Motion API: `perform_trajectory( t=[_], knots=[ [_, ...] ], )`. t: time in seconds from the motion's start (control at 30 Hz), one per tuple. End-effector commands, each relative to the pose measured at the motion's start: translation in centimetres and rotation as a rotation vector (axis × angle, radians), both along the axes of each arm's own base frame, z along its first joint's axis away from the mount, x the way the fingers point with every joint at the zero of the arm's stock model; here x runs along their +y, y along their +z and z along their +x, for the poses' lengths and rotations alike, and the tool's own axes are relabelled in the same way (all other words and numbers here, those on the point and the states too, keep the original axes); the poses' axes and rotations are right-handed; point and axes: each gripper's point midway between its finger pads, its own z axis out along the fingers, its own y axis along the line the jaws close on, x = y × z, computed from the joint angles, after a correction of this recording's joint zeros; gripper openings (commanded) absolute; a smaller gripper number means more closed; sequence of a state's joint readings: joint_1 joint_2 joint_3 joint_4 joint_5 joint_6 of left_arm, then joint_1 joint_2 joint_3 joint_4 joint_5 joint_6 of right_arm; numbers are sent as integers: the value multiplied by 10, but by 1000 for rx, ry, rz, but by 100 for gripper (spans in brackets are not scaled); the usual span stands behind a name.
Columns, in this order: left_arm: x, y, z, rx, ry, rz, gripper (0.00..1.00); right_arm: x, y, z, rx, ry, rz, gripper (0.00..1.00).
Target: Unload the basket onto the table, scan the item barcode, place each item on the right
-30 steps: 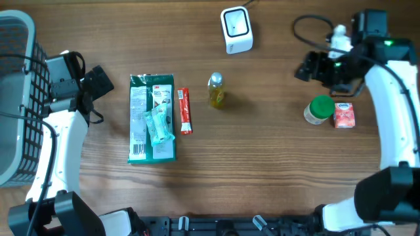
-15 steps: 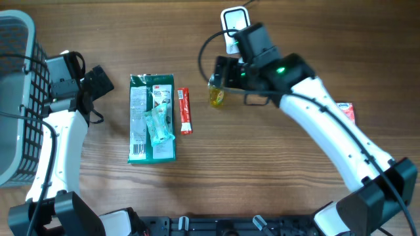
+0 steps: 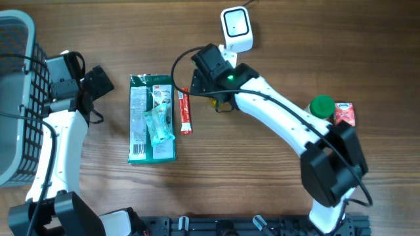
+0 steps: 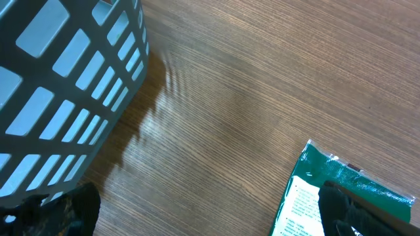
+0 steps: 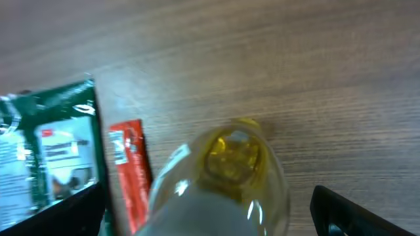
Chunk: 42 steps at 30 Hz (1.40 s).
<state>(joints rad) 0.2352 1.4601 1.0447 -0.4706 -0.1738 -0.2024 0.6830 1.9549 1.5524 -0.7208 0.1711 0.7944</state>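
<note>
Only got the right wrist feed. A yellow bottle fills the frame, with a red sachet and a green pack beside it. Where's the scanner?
Observer: The white scanner stands on the far side of the table, just beyond the right arm's wrist in the overhead view.
Operator: Left arm in the way?
Observer: No. The left gripper is off by the basket, jaws open with nothing between them.
Operator: Any other items out?
Observer: A green-lidded jar and a red carton sit side by side on the robot's right side of the table.
</note>
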Motion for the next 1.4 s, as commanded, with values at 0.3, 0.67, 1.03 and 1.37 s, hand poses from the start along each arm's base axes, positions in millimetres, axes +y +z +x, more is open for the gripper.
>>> perform_trajectory(
  t=[0.3, 0.67, 1.03, 1.37],
  knots=[
    [2, 10, 2, -22, -6, 12, 100, -3, 9, 6, -43, -4, -22, 89],
    [2, 10, 2, -22, -6, 12, 100, -5, 29, 9, -100, 48, -49, 36],
    [2, 10, 2, -22, -6, 12, 100, -20, 126, -14, -173, 339, 138, 33],
    [2, 10, 2, -22, -6, 12, 100, -49, 176, -90, -79, 882, 650, 26]
  ],
)
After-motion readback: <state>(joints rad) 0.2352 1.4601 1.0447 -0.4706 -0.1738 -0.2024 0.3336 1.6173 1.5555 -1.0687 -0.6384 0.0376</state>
